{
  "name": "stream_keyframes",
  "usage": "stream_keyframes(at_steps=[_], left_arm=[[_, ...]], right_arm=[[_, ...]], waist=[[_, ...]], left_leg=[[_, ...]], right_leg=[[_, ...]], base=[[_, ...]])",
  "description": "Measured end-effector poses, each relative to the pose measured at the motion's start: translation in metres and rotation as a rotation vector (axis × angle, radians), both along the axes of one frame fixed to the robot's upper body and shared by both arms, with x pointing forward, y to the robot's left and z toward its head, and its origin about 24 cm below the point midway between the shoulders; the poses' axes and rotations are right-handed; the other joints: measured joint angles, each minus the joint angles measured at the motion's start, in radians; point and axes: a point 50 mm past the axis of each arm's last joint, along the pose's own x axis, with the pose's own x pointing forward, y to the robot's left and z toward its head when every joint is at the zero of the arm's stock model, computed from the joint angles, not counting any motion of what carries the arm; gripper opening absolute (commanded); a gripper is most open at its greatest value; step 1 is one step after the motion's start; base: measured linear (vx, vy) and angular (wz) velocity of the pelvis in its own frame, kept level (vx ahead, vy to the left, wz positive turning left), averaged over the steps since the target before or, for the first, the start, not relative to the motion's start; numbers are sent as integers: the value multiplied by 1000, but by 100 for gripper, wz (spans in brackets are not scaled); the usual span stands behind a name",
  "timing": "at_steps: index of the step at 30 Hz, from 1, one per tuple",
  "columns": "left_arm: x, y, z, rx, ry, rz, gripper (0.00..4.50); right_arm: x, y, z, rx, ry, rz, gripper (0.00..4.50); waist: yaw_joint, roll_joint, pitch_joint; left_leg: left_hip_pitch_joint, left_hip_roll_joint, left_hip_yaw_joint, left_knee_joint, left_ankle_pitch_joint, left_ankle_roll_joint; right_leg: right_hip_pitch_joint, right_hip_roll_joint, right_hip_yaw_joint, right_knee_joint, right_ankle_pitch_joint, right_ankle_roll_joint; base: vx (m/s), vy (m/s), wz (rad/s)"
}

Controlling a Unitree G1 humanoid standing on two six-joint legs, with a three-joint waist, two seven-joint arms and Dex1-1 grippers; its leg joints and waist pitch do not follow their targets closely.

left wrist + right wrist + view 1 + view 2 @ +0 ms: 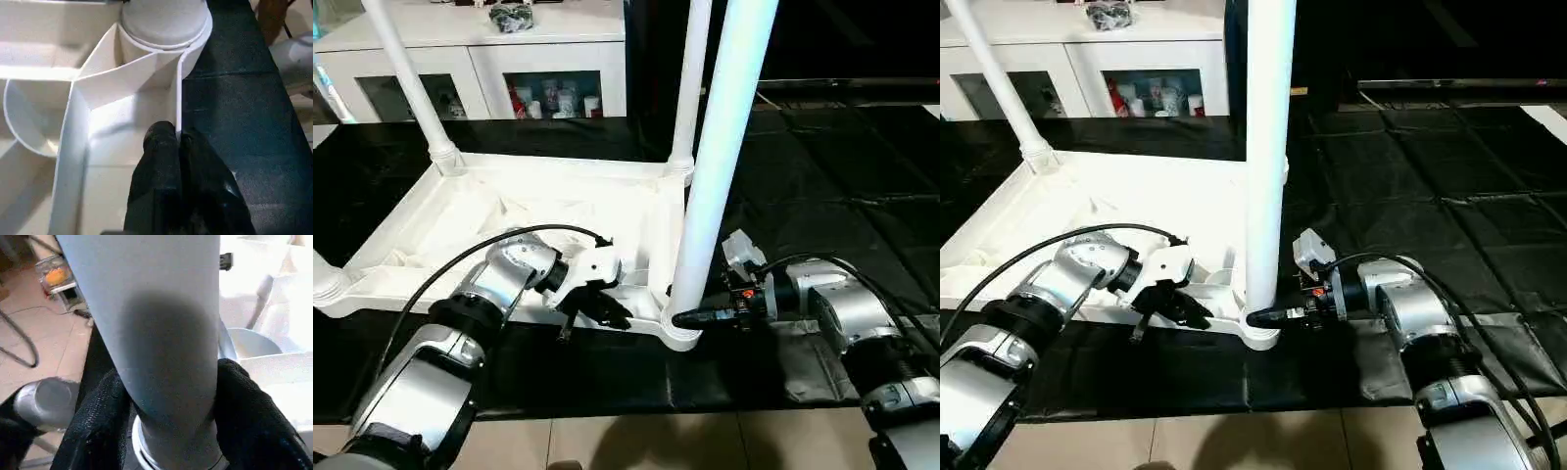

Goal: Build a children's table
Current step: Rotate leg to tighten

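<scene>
left gripper (597,311) pinches the thin side wall of the upturned white plastic table top (460,211); right gripper (168,423) fingers hug the near tapered white leg (720,166) just above its corner socket

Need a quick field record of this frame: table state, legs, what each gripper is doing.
table top: white table top lying upside down on the black mat, ribbed underside up
legs: four white legs standing in corner sockets; near right leg closest to camera
left gripper: left gripper with fingers shut on the table top's thin rim wall beside the near right socket
right gripper: right gripper with fingers on either side of the near right leg, just above its socket
background: white glass-door cabinet behind the mat
</scene>
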Motion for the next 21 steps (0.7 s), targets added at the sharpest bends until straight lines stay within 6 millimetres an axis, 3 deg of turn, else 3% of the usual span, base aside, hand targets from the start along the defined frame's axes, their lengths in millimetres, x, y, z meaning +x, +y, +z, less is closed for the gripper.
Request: stream_keyframes(at_steps=[5,12,15,20,21], left_arm=[[11,0,-3,-8,-10,222,0],[26,-25,-5,-67,3,566,0],[30,-32,-4,-82,1,655,0],[30,-34,-3,-91,-4,674,0],[31,-34,-3,-91,-5,676,0]], right_arm=[[15,9,-6,-12,-45,-249,203],[50,28,-5,-40,-59,-695,198],[59,38,-3,-59,-81,-802,198],[61,40,-1,-84,-120,-819,198],[61,40,-1,-85,-121,-820,232]], waist=[[-25,0,0],[-102,-1,0],[-113,-1,0],[-110,-1,1],[-110,-1,1]], left_leg=[[6,0,0,0,-1,-6],[4,0,0,1,1,-8],[2,0,0,-2,1,-8],[1,0,0,-7,3,-2],[1,0,0,-6,2,-2]], right_leg=[[5,0,0,1,-2,5],[3,0,-1,-4,1,5],[2,1,-3,-4,3,4],[0,1,-3,-4,2,1],[0,1,-2,-4,2,1]], base=[[0,0,0],[0,0,0],[0,0,0],[0,0,0],[0,0,0]])
